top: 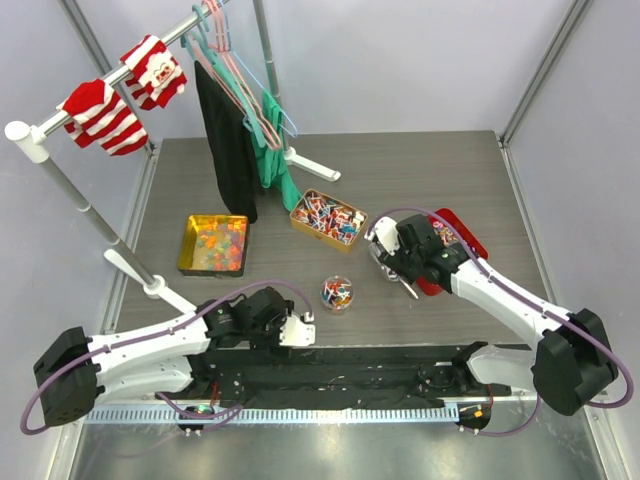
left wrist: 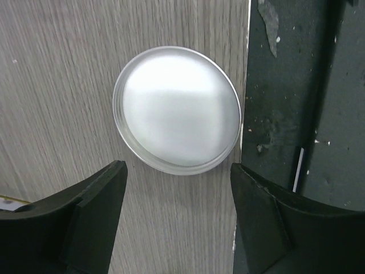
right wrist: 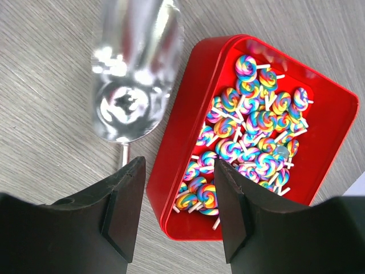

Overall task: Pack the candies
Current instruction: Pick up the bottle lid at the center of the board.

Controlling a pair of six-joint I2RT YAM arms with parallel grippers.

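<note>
Packing looks past halfway, going by what's laid out. Some candies (top: 337, 292) are already sat in the small clear jar (top: 323, 294) mid-worktop (top: 450, 170). Plenty more are left in the 2 gold tins further back, the gummy tin (top: 186, 232) on the left and the striped-candy tin (top: 300, 222) to its right, plus the red tray (right wrist: 171, 131) on the right.

The jar isn't capped yet. A round silver lid (left wrist: 177, 108), presumably its own, is lying flat at the near edge. The left tool (left wrist: 178, 182) is hung over it with jaws spread and nothing gripped.

The right tool (right wrist: 179, 182) is held half-spread over the tray's near-left corner, with the wall between the fingers but not seen pinched. The silver scoop (right wrist: 137, 68) is lying empty just left of the tray. Capping looks like the main bit left.
</note>
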